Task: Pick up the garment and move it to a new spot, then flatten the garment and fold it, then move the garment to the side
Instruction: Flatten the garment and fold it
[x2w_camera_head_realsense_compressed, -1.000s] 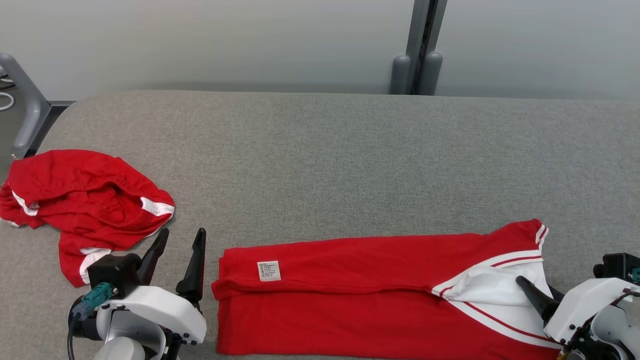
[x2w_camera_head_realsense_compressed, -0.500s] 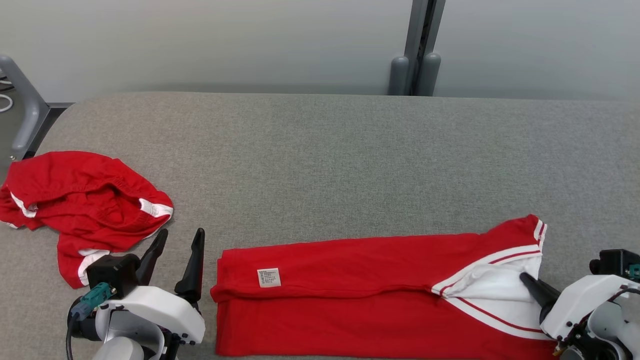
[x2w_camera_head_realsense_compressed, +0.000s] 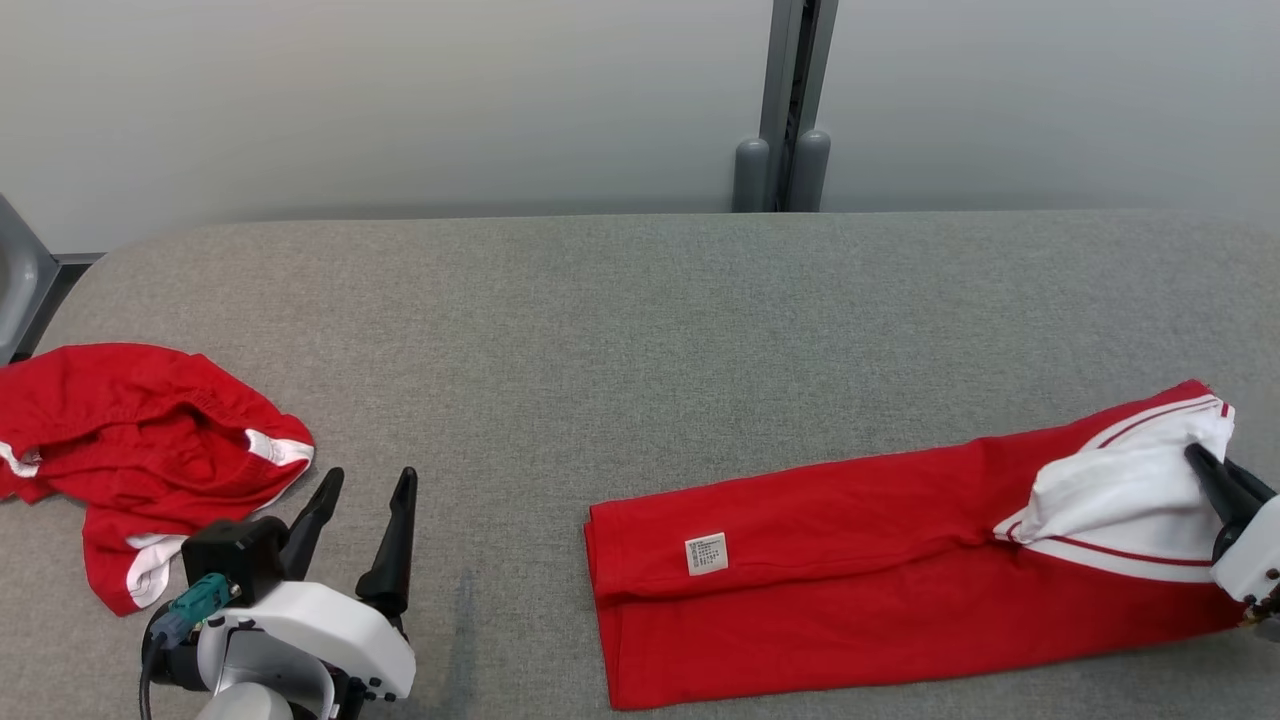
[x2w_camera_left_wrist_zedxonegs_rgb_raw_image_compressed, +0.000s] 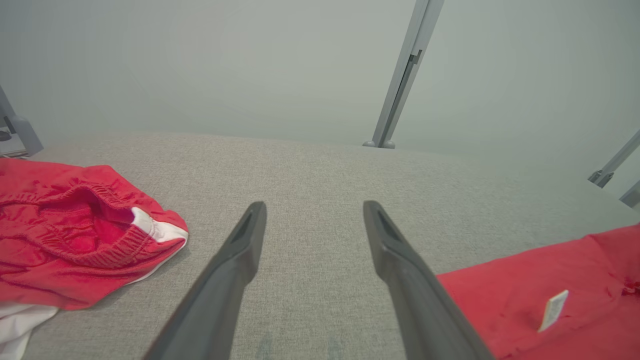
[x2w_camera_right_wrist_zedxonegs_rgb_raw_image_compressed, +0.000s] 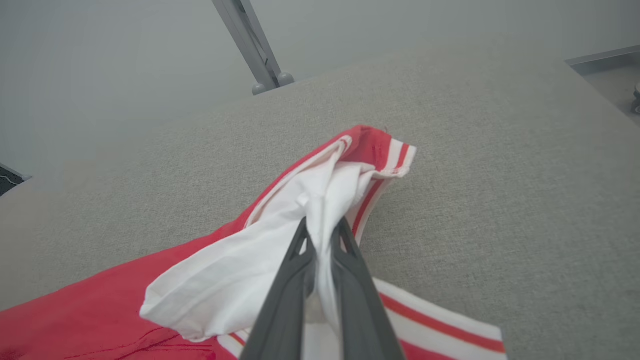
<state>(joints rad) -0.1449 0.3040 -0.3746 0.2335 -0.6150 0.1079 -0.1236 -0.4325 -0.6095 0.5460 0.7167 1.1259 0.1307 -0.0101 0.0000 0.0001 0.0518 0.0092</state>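
The folded red garment (x2w_camera_head_realsense_compressed: 850, 580), a long strip with a white label, lies on the grey table (x2w_camera_head_realsense_compressed: 640, 320) at the front right. Its right end is white cloth with red stripes (x2w_camera_right_wrist_zedxonegs_rgb_raw_image_compressed: 240, 280), bunched and lifted a little. My right gripper (x2w_camera_head_realsense_compressed: 1200, 465) is shut on that white cloth; in the right wrist view the cloth is pinched between the tips of the right gripper (x2w_camera_right_wrist_zedxonegs_rgb_raw_image_compressed: 322, 227). My left gripper (x2w_camera_head_realsense_compressed: 365, 485) stands open over bare table, left of the garment's left edge and touching nothing. In the left wrist view the left gripper (x2w_camera_left_wrist_zedxonegs_rgb_raw_image_compressed: 312, 207) has the garment (x2w_camera_left_wrist_zedxonegs_rgb_raw_image_compressed: 550, 295) to its lower right.
A crumpled pile of red shorts with white trim (x2w_camera_head_realsense_compressed: 150, 450) lies at the table's left edge, close behind my left gripper, and shows again (x2w_camera_left_wrist_zedxonegs_rgb_raw_image_compressed: 65, 235) in the left wrist view. A grey post (x2w_camera_head_realsense_compressed: 785, 100) rises behind the table. Bare table stretches across the middle and back.
My right gripper has shut on the garment's white end and dragged the whole garment to the right, away from my left gripper. The head camera has also shifted. The left gripper has stayed open.
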